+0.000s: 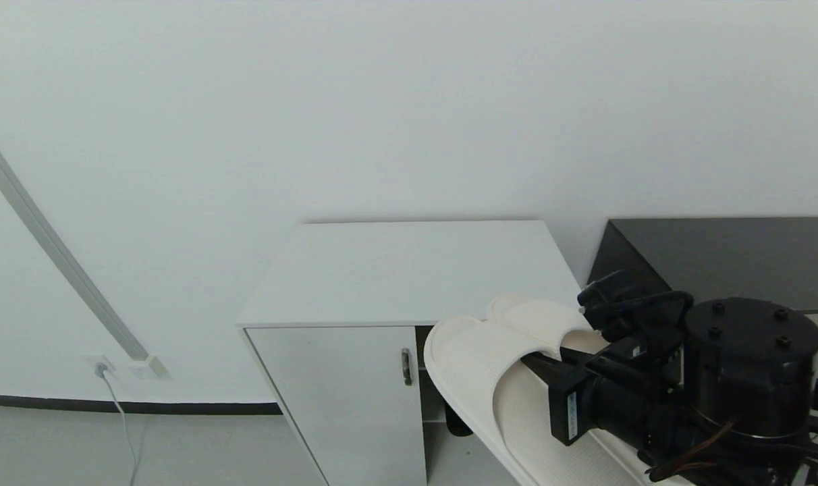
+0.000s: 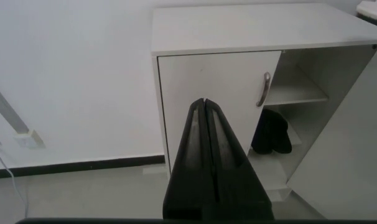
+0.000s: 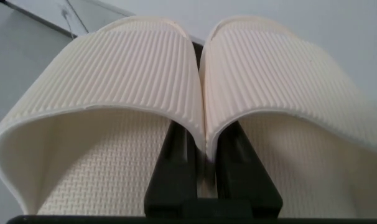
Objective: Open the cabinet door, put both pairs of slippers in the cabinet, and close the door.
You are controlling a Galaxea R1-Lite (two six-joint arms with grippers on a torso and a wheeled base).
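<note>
- Two cream slippers (image 1: 490, 358), side by side, are clamped by the right gripper (image 3: 205, 149) near the cabinet (image 1: 395, 270), at its open right half.
- A pair of dark slippers (image 2: 272, 132) stands in the lower right compartment.
- The left gripper (image 2: 204, 109), fingers pressed together and empty, faces the closed left door (image 2: 213, 81).

In the lower right of the head view our right arm (image 1: 625, 405) is matte black, with a broad drum-shaped joint (image 1: 753, 358) topped by four round screws (image 1: 718, 308), a white label (image 1: 569, 408) on its boxy wrist block, and black and brown cables (image 1: 689, 460) looping beside it. Bottom centre in the left wrist view, we see that our left gripper (image 2: 204, 107) has two long, smooth black fingers (image 2: 227, 163).
</note>
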